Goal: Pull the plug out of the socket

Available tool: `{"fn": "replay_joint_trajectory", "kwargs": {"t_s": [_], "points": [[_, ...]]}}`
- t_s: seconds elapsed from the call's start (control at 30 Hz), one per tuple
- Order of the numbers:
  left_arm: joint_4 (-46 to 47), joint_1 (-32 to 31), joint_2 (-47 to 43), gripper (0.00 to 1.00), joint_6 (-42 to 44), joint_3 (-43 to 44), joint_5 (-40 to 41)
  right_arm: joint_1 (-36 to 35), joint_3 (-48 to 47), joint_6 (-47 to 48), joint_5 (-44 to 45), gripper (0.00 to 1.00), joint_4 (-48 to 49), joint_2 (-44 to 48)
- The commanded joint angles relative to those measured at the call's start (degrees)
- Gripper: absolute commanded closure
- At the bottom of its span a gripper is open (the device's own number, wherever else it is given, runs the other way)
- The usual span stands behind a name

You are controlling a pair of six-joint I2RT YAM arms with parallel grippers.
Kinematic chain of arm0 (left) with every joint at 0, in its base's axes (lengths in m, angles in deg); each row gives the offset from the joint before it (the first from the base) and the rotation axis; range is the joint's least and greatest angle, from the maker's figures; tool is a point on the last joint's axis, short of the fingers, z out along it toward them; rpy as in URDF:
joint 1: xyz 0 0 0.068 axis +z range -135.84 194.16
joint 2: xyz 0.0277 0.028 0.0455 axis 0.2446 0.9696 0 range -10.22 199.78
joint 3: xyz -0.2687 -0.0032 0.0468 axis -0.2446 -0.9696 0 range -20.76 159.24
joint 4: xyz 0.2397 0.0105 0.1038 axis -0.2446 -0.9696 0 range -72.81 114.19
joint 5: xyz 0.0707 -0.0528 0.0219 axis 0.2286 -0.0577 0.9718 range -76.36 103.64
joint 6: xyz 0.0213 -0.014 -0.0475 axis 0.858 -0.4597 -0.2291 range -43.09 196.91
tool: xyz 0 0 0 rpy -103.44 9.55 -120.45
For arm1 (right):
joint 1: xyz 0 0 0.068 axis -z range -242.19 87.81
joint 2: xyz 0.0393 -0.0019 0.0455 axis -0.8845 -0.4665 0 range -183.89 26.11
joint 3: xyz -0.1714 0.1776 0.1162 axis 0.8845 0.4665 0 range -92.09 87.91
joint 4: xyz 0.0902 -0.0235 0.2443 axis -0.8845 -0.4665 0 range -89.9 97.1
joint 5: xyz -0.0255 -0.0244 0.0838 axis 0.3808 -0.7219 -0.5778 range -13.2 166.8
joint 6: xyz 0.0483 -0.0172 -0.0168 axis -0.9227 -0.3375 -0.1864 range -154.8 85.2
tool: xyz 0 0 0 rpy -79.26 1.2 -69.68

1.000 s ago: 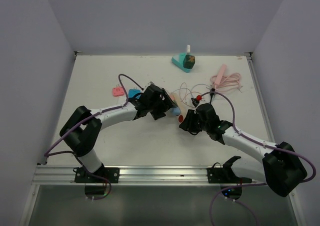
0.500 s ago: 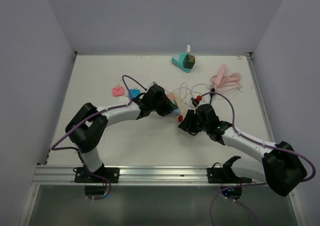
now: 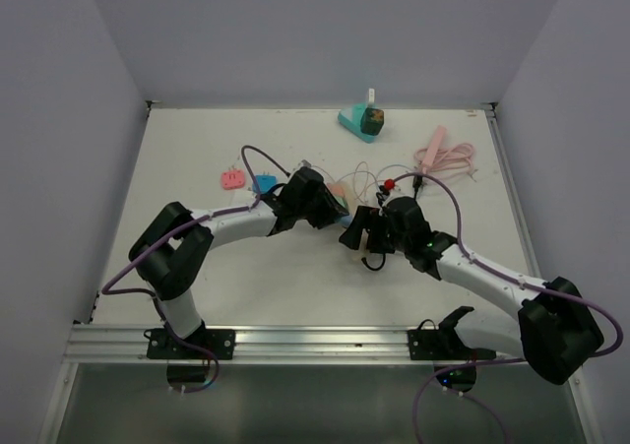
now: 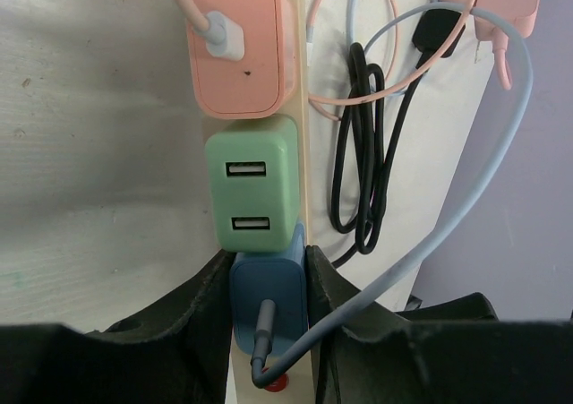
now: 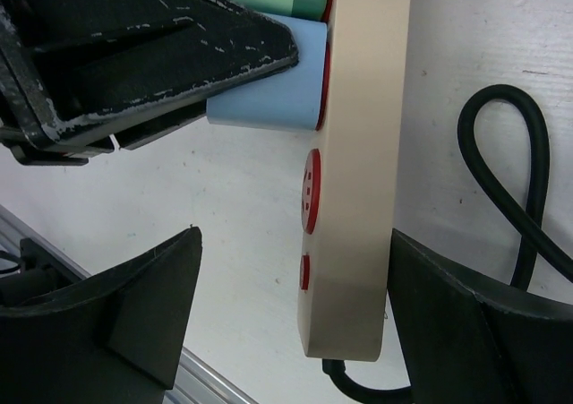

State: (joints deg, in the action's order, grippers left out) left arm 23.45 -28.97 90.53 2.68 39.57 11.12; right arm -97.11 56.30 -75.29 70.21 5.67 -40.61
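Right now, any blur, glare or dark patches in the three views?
Top external: even light, sharp, only soft shadows beside the arms. Left wrist: blue plug and green adapter crisp; left fingers nearly black at the bottom. Right wrist: power strip sharp; right fingers dark, slightly soft. No glare.

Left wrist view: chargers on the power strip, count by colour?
Pink charger: 1
Green charger: 1
Blue charger: 1
Total: 3
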Motion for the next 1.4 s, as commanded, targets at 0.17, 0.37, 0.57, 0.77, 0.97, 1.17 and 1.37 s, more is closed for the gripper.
{"fn": "replay_joint_trajectory", "kwargs": {"t_s": [0.17,0.37,0.57,0.77,0.97,1.17,1.37], "points": [[6.18,-0.20,-5.82,1.00,6.91,-0.04,-2.22,1.34,-3.10,-2.40,0.35,0.16,2.65,-3.77],[8.29,-0.28,-7.49,1.00,8.23,-1.80,-3.62,2.13,-3.28,-3.28,-2.72,0.26,6.44,-8.42],[9.52,-0.37,-8.37,1.00,8.94,-2.77,-4.42,2.13,-3.28,-4.51,-4.48,0.54,11.97,-11.24],[11.19,-0.37,-9.69,0.96,7.18,-4.70,-4.33,2.13,-2.84,-5.39,-4.49,1.00,13.56,-10.72],[11.98,-0.72,-9.34,0.70,6.12,-4.79,-4.86,2.05,-1.69,-7.23,-3.87,1.00,15.14,-8.87],[10.40,-1.25,-7.85,0.63,6.39,-3.47,-5.03,1.96,-2.22,-6.36,-2.38,1.00,13.48,-7.28],[9.00,-1.87,-6.71,0.81,7.61,-1.63,-5.21,1.52,-2.31,-5.74,-1.42,1.00,12.95,-7.64]]}}
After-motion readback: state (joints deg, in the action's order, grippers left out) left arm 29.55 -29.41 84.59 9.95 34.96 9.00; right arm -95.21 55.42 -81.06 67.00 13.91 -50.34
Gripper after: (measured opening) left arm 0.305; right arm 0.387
